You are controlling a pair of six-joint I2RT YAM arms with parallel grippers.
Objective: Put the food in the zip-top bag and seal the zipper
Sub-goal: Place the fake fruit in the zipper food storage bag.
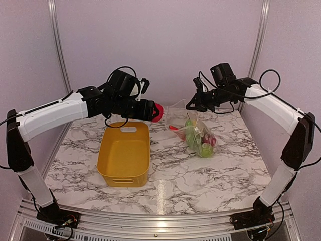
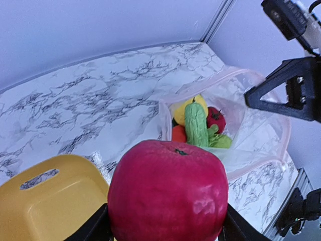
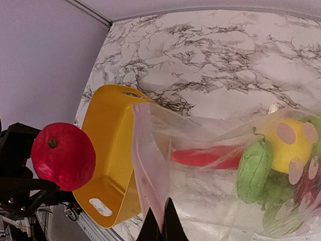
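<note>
Left to right: the left fingers (image 1: 152, 110) grip a red apple (image 2: 168, 196), holding it in the air over the far end of a yellow tub (image 1: 108, 153) and near the mouth of a clear bag (image 1: 175, 120). The bag lies on the marbled desk (image 1: 210, 181), to the right of the tub. A toy cucumber (image 2: 195, 125), a lemon (image 2: 186, 106) and other toy food are inside it. At right, the right fingers (image 3: 160, 228) are closed on the bag's upper edge, lifting it so the mouth gapes toward the apple.

The step in hand appears to be loading. No other food shows outside the bag, so the apple is probably the last piece. The next move calls for carrying the apple through the opening and releasing it low, without dragging the thin plastic shut. After that, the pale zipper (image 2: 256, 166) must be lined up and pressed closed along its length. Plain lilac walls (image 1: 160, 40) and metal corner posts (image 1: 57, 50) enclose the desk.
</note>
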